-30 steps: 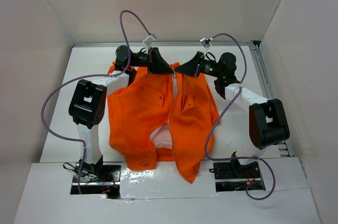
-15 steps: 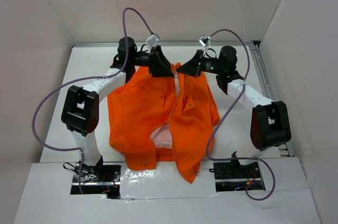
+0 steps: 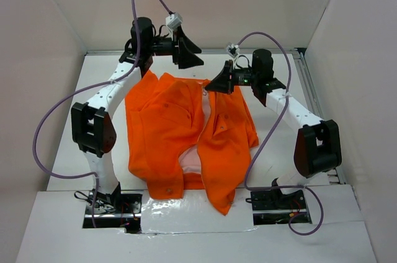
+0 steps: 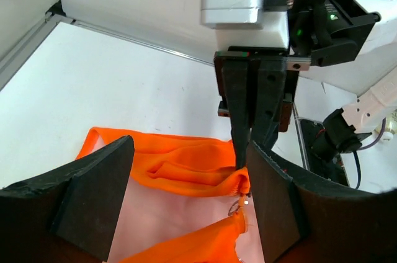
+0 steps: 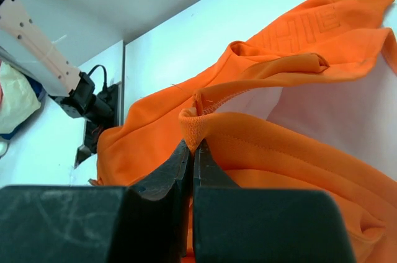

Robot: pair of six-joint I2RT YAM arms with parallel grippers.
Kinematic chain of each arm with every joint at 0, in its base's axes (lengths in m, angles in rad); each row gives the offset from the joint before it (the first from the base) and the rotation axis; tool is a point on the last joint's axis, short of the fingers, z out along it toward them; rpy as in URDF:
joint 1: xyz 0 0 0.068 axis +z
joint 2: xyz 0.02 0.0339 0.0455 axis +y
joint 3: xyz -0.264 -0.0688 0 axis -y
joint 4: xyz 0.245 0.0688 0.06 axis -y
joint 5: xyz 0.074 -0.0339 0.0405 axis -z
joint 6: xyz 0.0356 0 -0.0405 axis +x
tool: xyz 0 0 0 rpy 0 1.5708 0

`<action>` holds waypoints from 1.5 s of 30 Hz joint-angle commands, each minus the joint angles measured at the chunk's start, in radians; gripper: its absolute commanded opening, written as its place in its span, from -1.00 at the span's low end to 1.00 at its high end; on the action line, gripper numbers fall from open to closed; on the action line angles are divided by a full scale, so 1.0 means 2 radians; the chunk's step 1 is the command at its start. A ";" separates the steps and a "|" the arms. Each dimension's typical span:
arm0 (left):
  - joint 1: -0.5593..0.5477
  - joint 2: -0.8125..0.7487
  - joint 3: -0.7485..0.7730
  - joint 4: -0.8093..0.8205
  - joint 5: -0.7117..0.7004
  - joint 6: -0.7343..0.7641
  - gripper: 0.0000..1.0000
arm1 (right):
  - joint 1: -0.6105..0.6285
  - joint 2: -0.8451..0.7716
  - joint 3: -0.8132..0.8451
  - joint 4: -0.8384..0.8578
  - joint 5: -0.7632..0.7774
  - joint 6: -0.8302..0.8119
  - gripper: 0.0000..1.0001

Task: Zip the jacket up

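**Right claw**: clenched on a fold of orange hem at the lower end of the jacket. The right wrist view shows the fabric pinched tight between both fingers and lifted slightly off the rest of the garment. In the left wrist view a small metal ring, judged to be the zipper pull, hangs just below this pinch.

**Left claw**: released, with its fingers spread wide and nothing between them. It hangs above and beyond the hem end of the jacket, apart from the cloth.

**Jacket:** lies flat on the white worktop with the hem at the far side and the collar toward the arm bases. The two front panels are parted. Pale lining shows in the gap near the collar, and a light strip runs between the panels toward the hem.

**Progress:** judged early. No length of zipper appears closed, and the two halves are not seen engaged. The panels have yet to be aligned, the two zipper ends seated together, and the pull drawn the full length of the front.

**Containers:** none seen in any view, so there are no contents to report.
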 commanded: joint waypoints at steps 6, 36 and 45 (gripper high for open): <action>-0.012 -0.004 0.009 -0.075 0.006 0.095 0.55 | 0.000 0.012 0.024 0.038 0.038 0.049 -1.00; -0.030 0.020 0.012 -0.209 0.068 0.157 -0.45 | 0.007 0.022 0.050 -0.032 0.049 0.017 -1.00; -0.034 0.030 0.016 -0.235 0.065 0.183 -0.59 | 0.007 0.006 0.037 -0.012 0.067 0.031 -1.00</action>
